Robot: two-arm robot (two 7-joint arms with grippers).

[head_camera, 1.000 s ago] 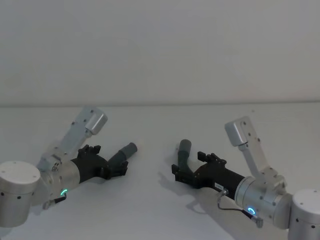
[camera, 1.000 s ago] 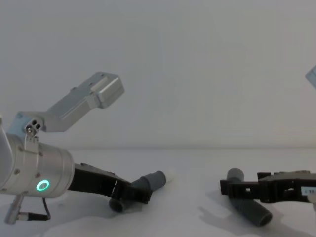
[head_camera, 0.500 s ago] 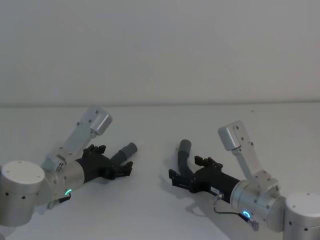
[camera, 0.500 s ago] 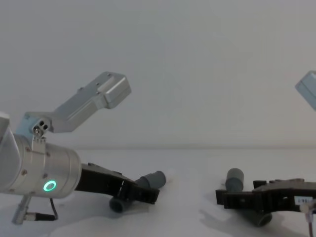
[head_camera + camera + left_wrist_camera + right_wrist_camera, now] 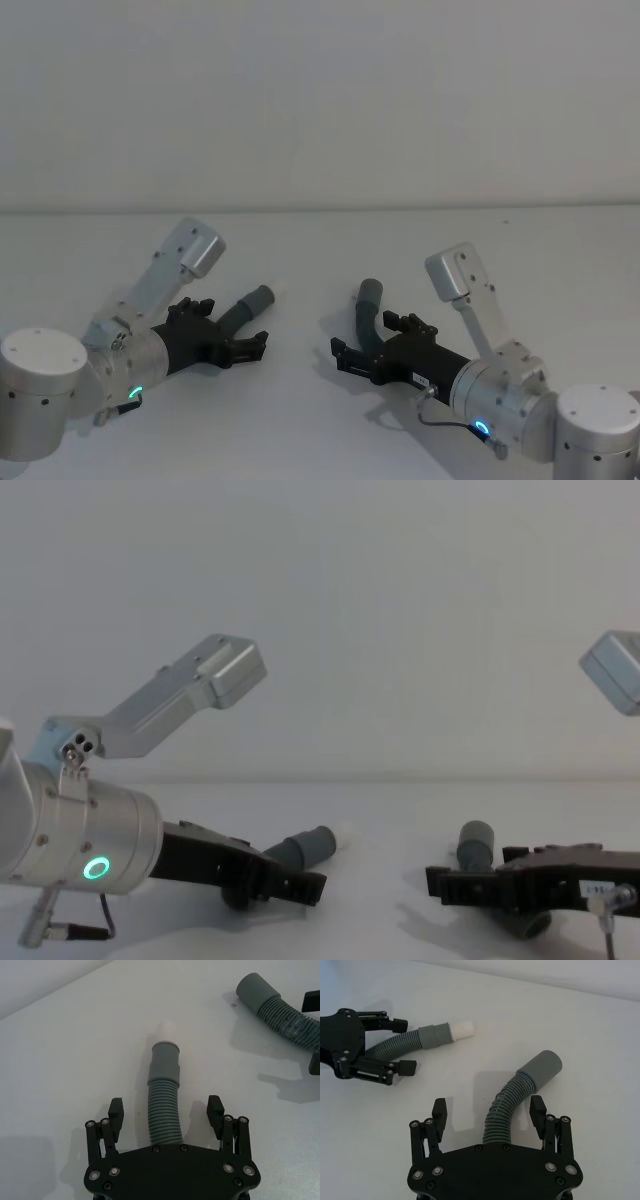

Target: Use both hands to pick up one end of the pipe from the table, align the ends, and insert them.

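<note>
We see a plain white table running back to a pale grey wall. Our left gripper lies low at the left, jaws wide astride the white-tipped hose. At the right, our right gripper, equally wide, straddles the plain-cuffed hose. Both hoses lie on the table, well apart.
</note>
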